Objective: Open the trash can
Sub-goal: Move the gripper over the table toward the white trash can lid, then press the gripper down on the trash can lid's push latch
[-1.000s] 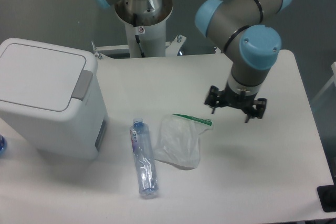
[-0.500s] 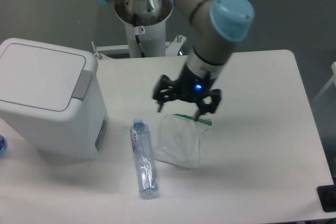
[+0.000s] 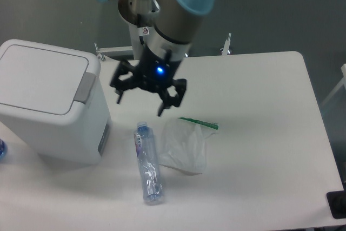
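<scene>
Camera view: tool spread wide, empty, hovering just right of the lid-shut trash can

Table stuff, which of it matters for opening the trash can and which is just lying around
Part of the job:
- trash can, lid shut, grey push tab on its right edge
- gripper, open and empty, above the table right of the can

Just lying about:
- clear bottle with blue cap, on its side
- plastic bag with green strip, right of the bottle

The arm's gripper hangs downward, fingers spread apart.
</scene>
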`<control>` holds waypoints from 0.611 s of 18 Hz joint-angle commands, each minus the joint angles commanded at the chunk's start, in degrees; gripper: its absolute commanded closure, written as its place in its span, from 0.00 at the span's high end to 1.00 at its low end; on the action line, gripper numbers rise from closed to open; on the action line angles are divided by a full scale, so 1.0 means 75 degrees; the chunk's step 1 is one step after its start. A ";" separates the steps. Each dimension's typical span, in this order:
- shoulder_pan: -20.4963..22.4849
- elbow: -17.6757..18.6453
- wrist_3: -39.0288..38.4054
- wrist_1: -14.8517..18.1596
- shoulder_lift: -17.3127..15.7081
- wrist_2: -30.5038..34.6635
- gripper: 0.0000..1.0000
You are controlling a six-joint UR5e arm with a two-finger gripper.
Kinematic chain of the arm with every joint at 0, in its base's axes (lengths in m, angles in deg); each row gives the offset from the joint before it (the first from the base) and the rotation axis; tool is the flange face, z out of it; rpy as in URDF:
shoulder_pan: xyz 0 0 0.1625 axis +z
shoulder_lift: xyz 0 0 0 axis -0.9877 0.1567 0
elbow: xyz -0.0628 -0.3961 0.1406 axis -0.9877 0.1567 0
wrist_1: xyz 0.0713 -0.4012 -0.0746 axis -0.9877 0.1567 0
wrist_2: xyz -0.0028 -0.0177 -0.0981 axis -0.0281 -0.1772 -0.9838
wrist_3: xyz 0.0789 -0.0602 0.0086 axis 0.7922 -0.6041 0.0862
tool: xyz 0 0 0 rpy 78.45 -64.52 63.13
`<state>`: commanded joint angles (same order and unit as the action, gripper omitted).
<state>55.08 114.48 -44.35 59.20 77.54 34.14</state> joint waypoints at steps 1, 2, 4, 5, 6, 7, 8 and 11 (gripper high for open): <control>-0.0117 0.0058 0.0000 -0.0011 -0.0035 0.0011 1.00; -0.0153 0.0117 0.0000 -0.0023 -0.0105 0.0023 1.00; -0.0223 0.0281 0.0000 -0.0047 -0.0188 0.0035 1.00; -0.0293 0.0351 0.0000 -0.0058 -0.0211 0.0047 1.00; -0.0317 0.0410 0.0012 -0.0070 -0.0223 0.0058 1.00; -0.0352 0.0468 0.0012 -0.0082 -0.0235 0.0058 1.00; -0.0399 0.0515 0.0012 -0.0094 -0.0235 0.0058 1.00; -0.0423 0.0563 0.0012 -0.0094 -0.0223 0.0070 1.00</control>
<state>51.90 118.70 -44.26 58.50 75.87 34.66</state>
